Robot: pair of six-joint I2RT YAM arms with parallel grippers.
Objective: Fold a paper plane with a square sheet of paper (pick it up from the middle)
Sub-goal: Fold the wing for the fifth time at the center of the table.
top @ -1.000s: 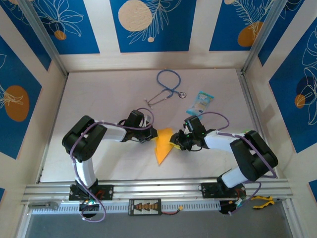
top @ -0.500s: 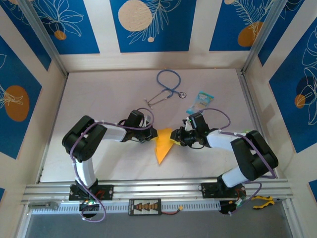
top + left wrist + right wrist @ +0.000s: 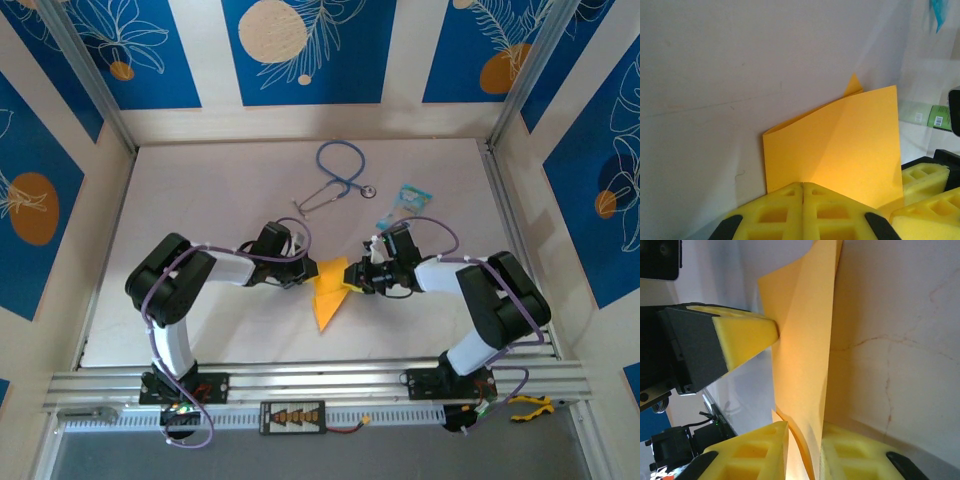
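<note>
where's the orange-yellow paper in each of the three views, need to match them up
top external: orange-yellow paper mid-table, between left gripper and right gripper.
left wrist: lower centre-right, rising from the left gripper's closed fingers.
right wrist: centre strip running top to bottom, passing between the right gripper's fingers.
shared landmark: yellow foam fingers touching the paper.

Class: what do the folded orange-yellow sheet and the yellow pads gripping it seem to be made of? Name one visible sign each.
Folded sheet: probably thin matte paper; it keeps sharp creases yet bows softly. Pads: likely soft foam, matte, with moulded square hollows.
</note>
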